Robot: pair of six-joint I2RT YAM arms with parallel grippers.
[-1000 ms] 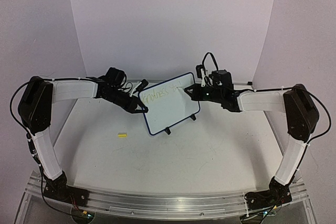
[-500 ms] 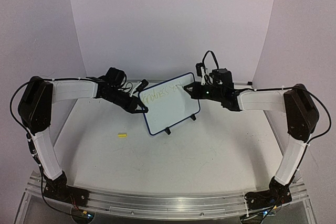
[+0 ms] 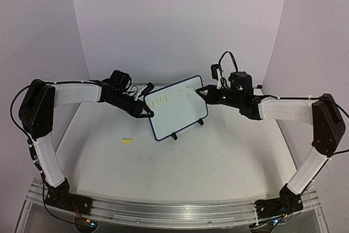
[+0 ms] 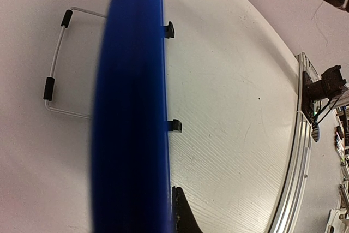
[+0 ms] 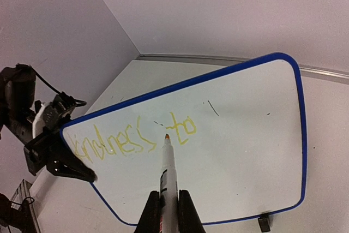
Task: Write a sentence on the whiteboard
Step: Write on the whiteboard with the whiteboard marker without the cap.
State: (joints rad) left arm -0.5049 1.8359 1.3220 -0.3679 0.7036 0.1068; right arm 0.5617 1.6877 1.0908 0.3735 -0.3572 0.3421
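A: Item one, board (image 3: 182,115): location, holder?
B: Standing on its feet at mid-bench (image 3: 218,156), between the two arms, face turned toward the right jaws. Left jaws closed on its left rim, steadying it.
A: Item two, marker (image 5: 169,170)?
B: Gripped in the right jaws, shut round the barrel. Its long axis points straight ahead into the board face. The tip sits low in the gap between "kindness" and "to" of the writing (image 5: 136,135). Touching or just off: cannot tell.
A: Relation governing the next stroke?
B: Blank board lies right of "to" and below the line. Probably the tip must go rightward along the board's long side. The right arm, nearer that end, carries it.
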